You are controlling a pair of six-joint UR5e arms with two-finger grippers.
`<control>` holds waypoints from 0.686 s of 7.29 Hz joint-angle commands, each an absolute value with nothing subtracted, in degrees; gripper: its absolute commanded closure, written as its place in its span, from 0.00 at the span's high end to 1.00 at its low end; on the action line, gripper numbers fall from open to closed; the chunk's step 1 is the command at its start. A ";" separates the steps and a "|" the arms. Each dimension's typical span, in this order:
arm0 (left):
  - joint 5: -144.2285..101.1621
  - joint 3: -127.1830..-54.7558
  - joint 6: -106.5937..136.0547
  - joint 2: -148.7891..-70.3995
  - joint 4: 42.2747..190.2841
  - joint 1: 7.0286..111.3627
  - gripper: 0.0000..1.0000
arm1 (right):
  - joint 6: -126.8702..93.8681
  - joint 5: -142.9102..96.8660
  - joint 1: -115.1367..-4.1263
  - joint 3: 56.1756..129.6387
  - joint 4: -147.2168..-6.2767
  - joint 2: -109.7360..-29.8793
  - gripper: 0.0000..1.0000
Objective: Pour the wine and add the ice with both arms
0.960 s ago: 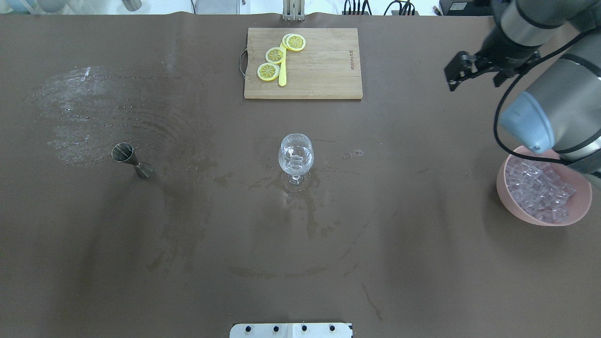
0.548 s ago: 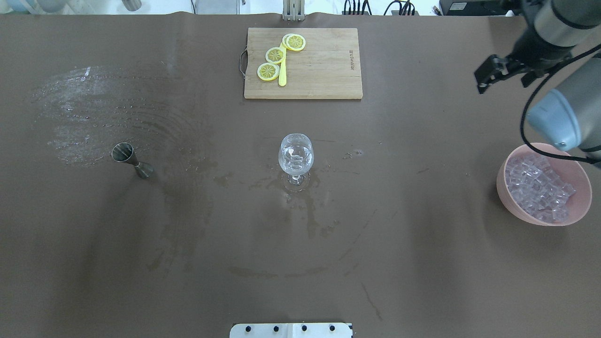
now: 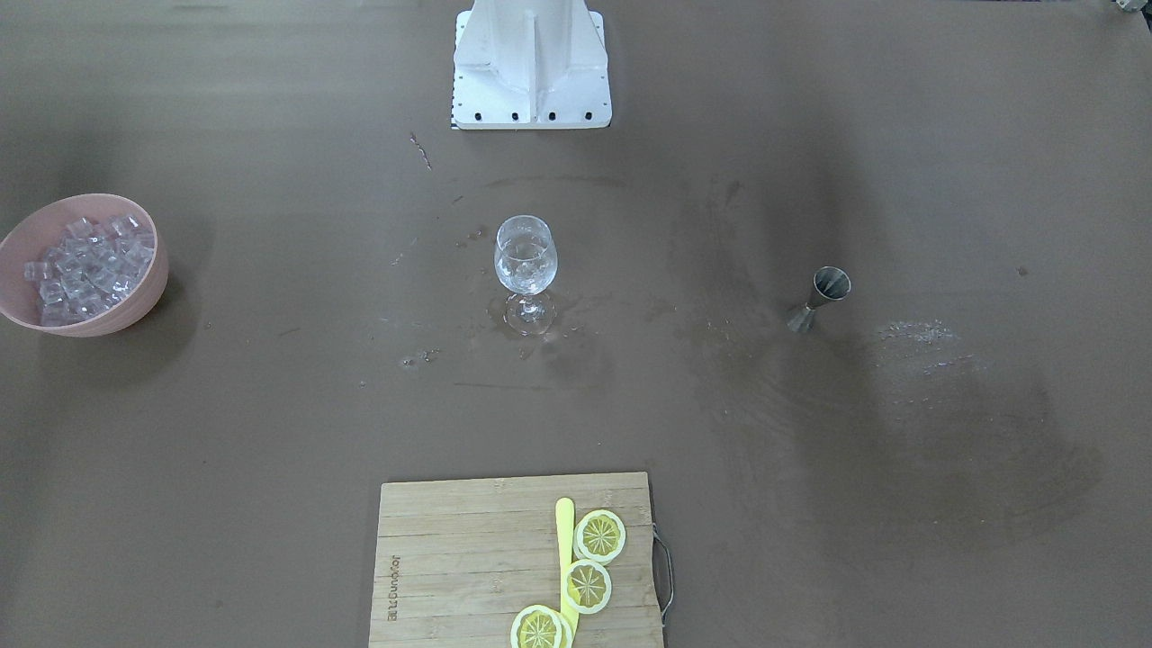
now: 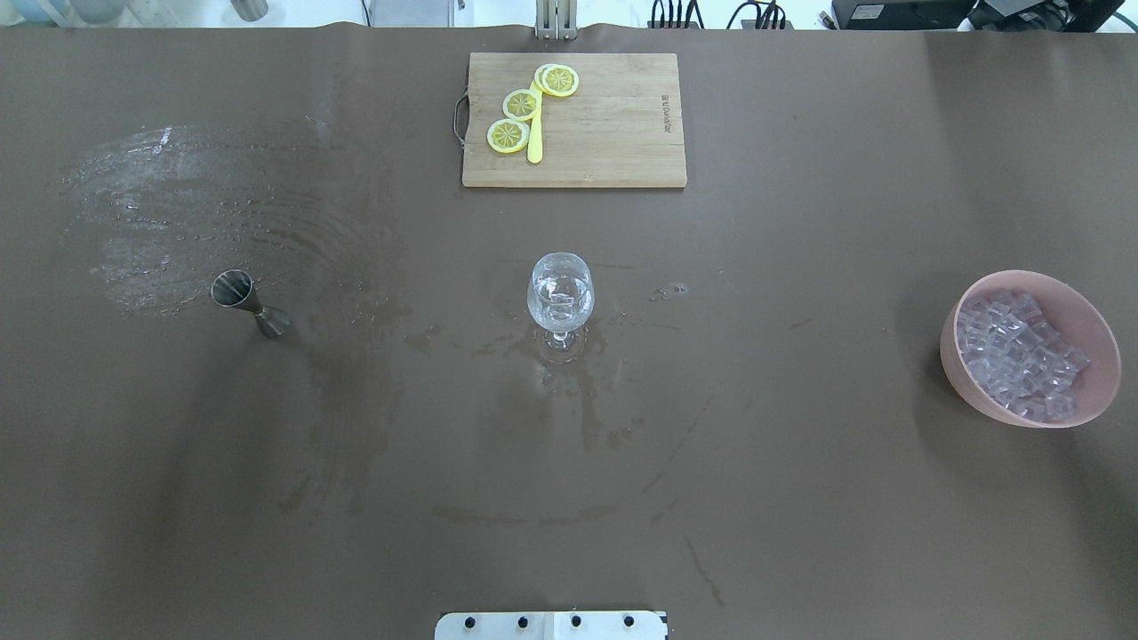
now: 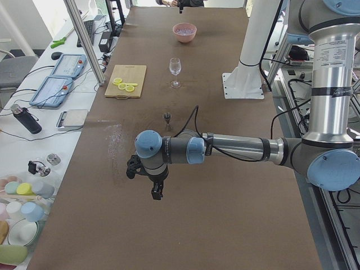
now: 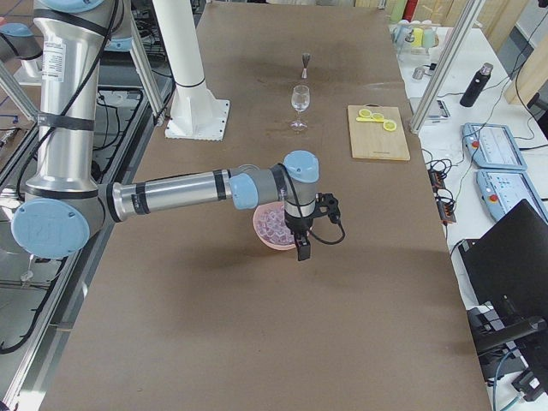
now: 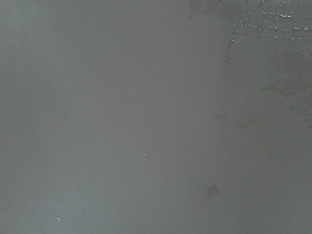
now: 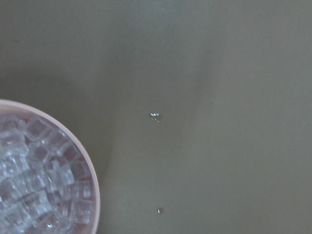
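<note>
Overhead exterior view, read from the robot's edge outward. Nearest, on the robot's side of the wine glass [image 4: 560, 298], a white base plate [image 4: 551, 625] lies on the brown worktop [image 4: 800, 462]. Middle row — the glass stands upright at centre, ringed by wet marks, its clear contents hard to make out. Well to its left, in the robot's terms, stands a steel jigger [image 4: 249, 304]. Farther out on that side the left arm [image 5: 236, 149] reaches level over bare worktop with its claw [image 5: 156, 193] pointing down; its finger spacing cannot be told. Well to the glass's right sits a pink bowl [image 4: 1102, 382] holding the ice [image 4: 1022, 356], piled together. The right arm [image 6: 180, 190] hangs its claw [image 6: 301, 248] near the bowl's rim, on the side away from the glass — wide or narrow cannot be told. Farthest, beyond the glass, a wooden cutting board [image 4: 613, 133] carries lemon slices [image 4: 522, 105] and a yellow utensil [image 4: 534, 147].
</note>
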State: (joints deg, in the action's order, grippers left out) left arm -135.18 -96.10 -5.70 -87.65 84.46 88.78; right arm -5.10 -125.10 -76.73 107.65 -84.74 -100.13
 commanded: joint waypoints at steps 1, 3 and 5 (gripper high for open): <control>-135.18 -96.06 -5.71 -87.63 84.46 88.77 0.98 | -4.83 -128.73 -80.66 107.15 -83.14 -105.55 1.00; -135.18 -95.98 -5.71 -87.63 84.46 88.77 0.98 | -4.83 -128.94 -82.35 106.18 -83.50 -106.52 1.00; -135.18 -95.89 -5.71 -87.63 84.46 88.77 0.98 | -5.45 -129.11 -82.88 104.50 -83.32 -105.83 1.00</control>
State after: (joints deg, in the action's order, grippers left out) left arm -135.18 -95.96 -5.71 -87.63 84.46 88.77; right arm -5.24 -129.05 -82.36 105.23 -83.44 -106.17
